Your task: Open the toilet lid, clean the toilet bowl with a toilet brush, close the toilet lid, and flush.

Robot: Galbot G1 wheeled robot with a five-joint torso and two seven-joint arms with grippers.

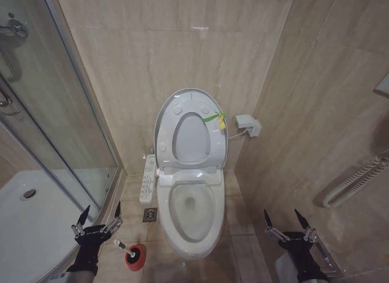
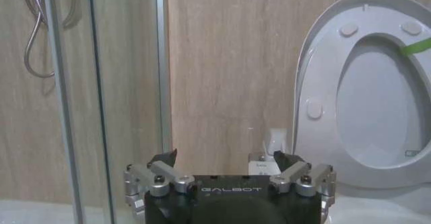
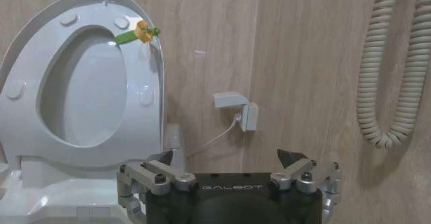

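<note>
With the lid (image 1: 163, 122) already up against the wall, and the seat (image 1: 191, 137) raised with it, the bowl (image 1: 189, 211) lies exposed and the step in hand is judged to be fetching the brush (image 1: 123, 248). The brush stands tilted in its red holder (image 1: 136, 257) on the floor, just beside the bowl on the robot's left, below the side panel (image 1: 148, 177). Left tool (image 1: 97, 221): fingers spread, empty, hovering near the holder, on the side away from the bowl and a little above it. Right tool (image 1: 285, 223): also spread and empty, parked well apart from the bowl on its other side.

To do it well: bring the left tool down over the thin handle, close on the white part, lift straight so the holder is not tipped.

Hard to read: brush head is hidden inside the holder; the handle's lean is probably toward the left tool, though foreshortened. Both arms are cut off at the frame bottom.
</note>
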